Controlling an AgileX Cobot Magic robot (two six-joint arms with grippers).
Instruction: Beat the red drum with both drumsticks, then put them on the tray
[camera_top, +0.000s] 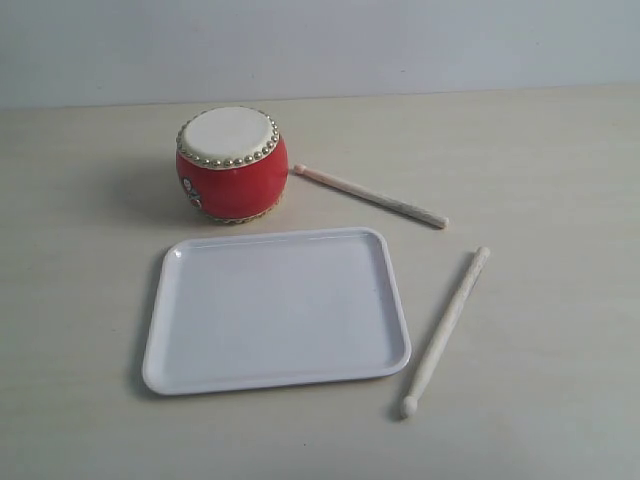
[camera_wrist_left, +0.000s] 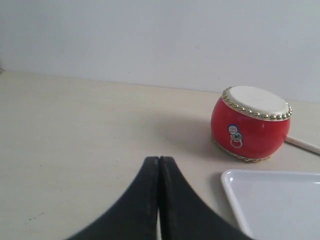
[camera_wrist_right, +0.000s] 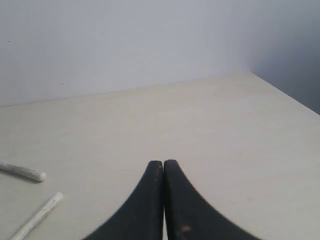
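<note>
The red drum (camera_top: 232, 165) stands upright on the table behind the white tray (camera_top: 180, 300), cream skin facing up. Both drumsticks lie flat on the table. One drumstick (camera_top: 370, 196) stretches from the drum's right side, its bead tip close to the drum. The other drumstick (camera_top: 445, 330) lies right of the tray, bead tip toward the front. Neither gripper shows in the exterior view. My left gripper (camera_wrist_left: 159, 159) is shut and empty, with the drum (camera_wrist_left: 250, 125) and tray corner (camera_wrist_left: 235, 190) ahead of it. My right gripper (camera_wrist_right: 163, 163) is shut and empty, the two stick ends (camera_wrist_right: 22, 171) (camera_wrist_right: 40, 214) off to one side.
The pale wooden table (camera_top: 540, 140) runs back to a plain light wall (camera_top: 400, 40). The tray holds nothing. In the right wrist view the table meets the wall beyond the gripper.
</note>
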